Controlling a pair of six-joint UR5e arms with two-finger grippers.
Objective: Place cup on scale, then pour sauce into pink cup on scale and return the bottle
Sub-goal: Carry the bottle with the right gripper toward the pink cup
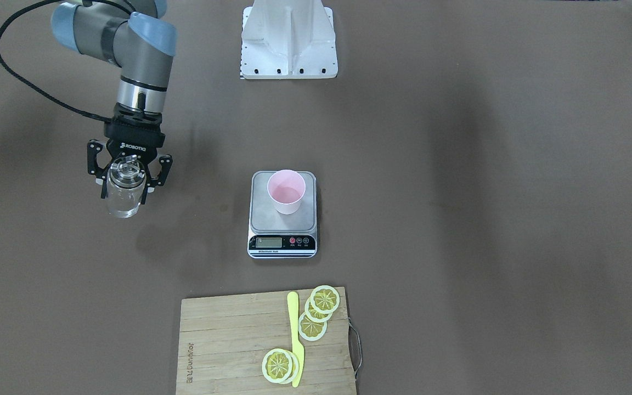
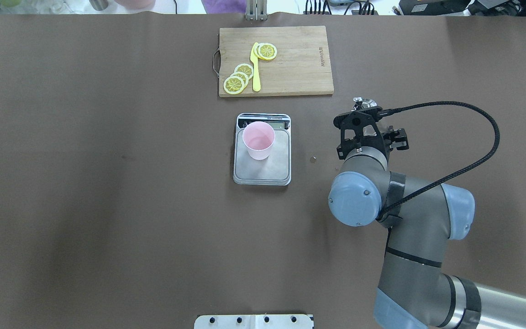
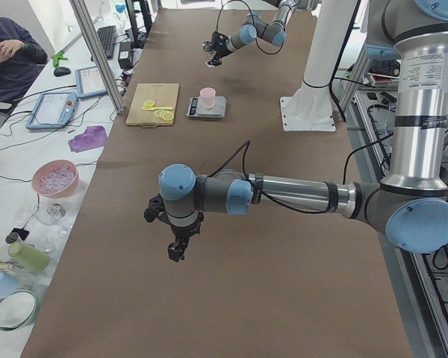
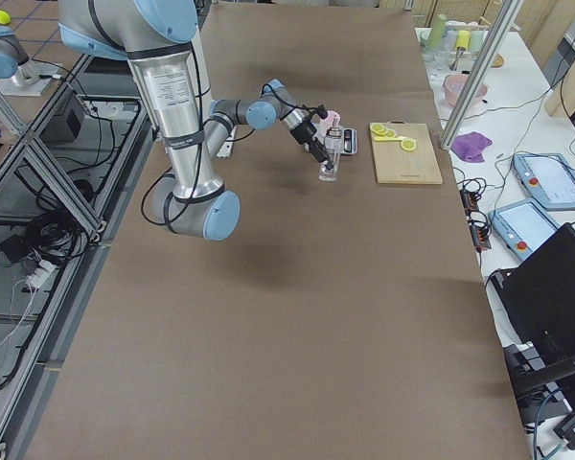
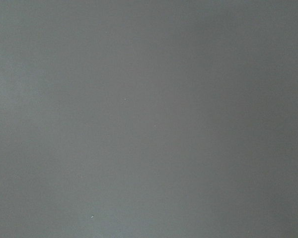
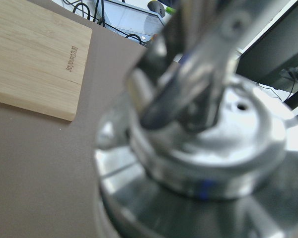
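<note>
The cup stands upright on the platform of the scale, so the first step looks done. Well apart from the scale, on the robot's right of it, the right tool is closed around the upper part of the bottle, which is upright. Whether sauce is already in the cup is too faint to tell, so this is either the carry toward the scale or the return. If the pour is yet to come, the next move calls for bringing the spout over the cup's mouth and tipping slowly, since the cup is light and narrow.

The front-facing view shows the fingers bracketing the glass; the overhead hides this under the wrist. The right wrist view shows mostly the blurred metal cap. The side view from the right suggests the bottle's base is well above the worktop. The left tool shows only in the left side view, far from the scale; I cannot tell its opening.
</note>
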